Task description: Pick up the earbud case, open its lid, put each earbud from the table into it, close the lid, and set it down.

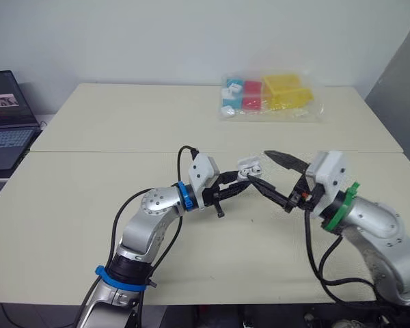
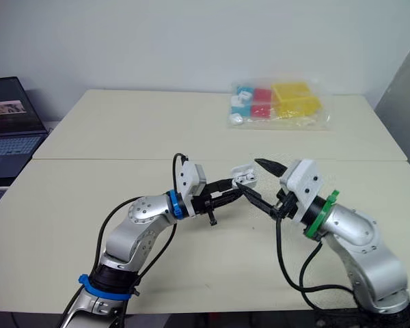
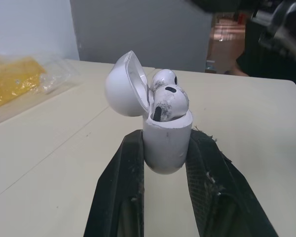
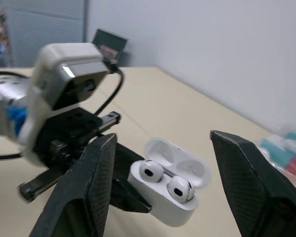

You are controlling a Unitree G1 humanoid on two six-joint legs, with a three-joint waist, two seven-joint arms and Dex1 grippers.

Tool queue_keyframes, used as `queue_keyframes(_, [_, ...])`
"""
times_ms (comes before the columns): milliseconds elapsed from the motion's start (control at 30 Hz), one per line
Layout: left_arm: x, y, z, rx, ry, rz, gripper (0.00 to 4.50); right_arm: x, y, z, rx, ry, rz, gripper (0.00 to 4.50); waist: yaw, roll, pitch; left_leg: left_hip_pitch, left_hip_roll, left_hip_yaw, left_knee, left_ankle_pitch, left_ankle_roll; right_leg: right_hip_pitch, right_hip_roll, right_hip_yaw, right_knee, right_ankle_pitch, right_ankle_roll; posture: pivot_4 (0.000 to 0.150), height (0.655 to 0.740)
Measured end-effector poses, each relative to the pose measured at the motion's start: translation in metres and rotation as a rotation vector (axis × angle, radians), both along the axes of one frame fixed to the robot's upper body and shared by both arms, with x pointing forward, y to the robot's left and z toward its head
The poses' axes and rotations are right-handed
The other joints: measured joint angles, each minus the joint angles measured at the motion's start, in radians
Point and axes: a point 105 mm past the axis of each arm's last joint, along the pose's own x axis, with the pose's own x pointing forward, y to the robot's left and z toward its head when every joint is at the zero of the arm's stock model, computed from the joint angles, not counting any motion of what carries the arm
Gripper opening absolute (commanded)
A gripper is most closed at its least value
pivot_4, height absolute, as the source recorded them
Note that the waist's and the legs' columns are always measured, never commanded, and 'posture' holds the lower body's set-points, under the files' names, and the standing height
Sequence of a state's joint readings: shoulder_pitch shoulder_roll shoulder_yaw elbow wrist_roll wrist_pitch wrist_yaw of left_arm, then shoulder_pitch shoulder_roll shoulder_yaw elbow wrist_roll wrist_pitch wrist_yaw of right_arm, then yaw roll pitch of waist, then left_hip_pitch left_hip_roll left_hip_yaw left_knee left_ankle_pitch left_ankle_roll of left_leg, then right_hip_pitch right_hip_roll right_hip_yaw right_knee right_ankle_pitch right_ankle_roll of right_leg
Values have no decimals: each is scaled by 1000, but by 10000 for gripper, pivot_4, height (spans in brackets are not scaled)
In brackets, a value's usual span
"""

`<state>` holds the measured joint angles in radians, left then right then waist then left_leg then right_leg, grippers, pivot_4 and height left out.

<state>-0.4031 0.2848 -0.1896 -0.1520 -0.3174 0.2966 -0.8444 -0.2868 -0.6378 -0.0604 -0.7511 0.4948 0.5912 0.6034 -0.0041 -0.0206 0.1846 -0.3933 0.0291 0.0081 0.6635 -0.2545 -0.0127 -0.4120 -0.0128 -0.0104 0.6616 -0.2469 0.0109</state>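
Plastic, smooth and rounded, makes up the earbud case, so it should be light and stiff but slippery, apt to squirt out of a pinch placed too near its curved bottom. The left gripper has its two black fingers closed on the case's body, one on each broad face below the seam, which looks the right place to hold: it leaves the hinge free and the mouth uncovered. The case sits raised off the table, over the middle of the near half and well in from every edge. Its lid is swung fully back on the hinge, and both earbuds are seated in their wells with the white heads standing proud of the rim. The right gripper is spread wide with nothing between its fingers, which straddle the case, the lower one just beside it; whether it touches I cannot tell. Loading appears done, leaving the lid to be shut. The hinge is probably the weakest part, so a gentle push on the lid's outer dome suits better than a pinch. A clear bag of coloured blocks lies toward the far right corner, and a laptop stands beyond the left edge.
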Motion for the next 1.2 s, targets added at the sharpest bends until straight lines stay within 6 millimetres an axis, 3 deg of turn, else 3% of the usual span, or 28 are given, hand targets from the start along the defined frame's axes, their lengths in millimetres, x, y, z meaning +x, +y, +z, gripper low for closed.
queue_keyframes(100, [-1, 1, -1, 6, -2, -9, 7984, 10, -1, 43, -61, -84, 18, 31307, -2, 0, 0, 1, 0, 0, 0, 0, 0, 1, 1, 0, 0, 0, -1, 1500, 7400])
queue_keyframes(200, [-3, 0, -1, 7, -12, -25, 7984, 25, -12, 53, -137, -63, -4, 31307, 6, -1, 0, 0, 0, -1, -1, 0, 0, 1, 2, -3, -1, -1, -3, 1500, 7400])
queue_keyframes(400, [-6, -4, -1, 10, -21, -54, 7984, 73, -25, 41, -307, 70, -75, 11599, 2, 0, 0, -7, 0, 2, -1, 0, 0, -8, 0, 2, 0, 1, -5, 1500, 7400])
queue_keyframes(500, [-8, -4, -2, 17, -25, -62, 7984, 84, -17, 31, -370, 149, -27, 368, -1, 0, 0, -7, 0, 2, -1, 0, 0, -8, 1, 2, 0, 2, -7, 1500, 7400])
queue_keyframes(700, [-11, -4, -7, 31, -14, -78, 7984, 85, -9, 2, -460, 287, 80, 0, 3, 0, 0, -8, 1, 0, -1, 0, 0, -8, 1, 0, 0, 2, -8, 1500, 7400])
queue_keyframes(933, [-12, -6, -8, 34, -15, -86, 7984, 71, 0, -2, -513, 361, 224, 0, 2, 0, 0, -7, 1, 0, -1, 0, 0, -8, 0, 0, 1, 2, -7, 1500, 7400])
queue_keyframes(1200, [-13, -5, -11, 36, -5, -85, 7984, 58, 2, -4, -547, 396, 267, 0, 3, 0, 0, -7, 1, 0, -1, 0, 0, -8, 0, 0, 1, 2, -7, 1500, 7400])
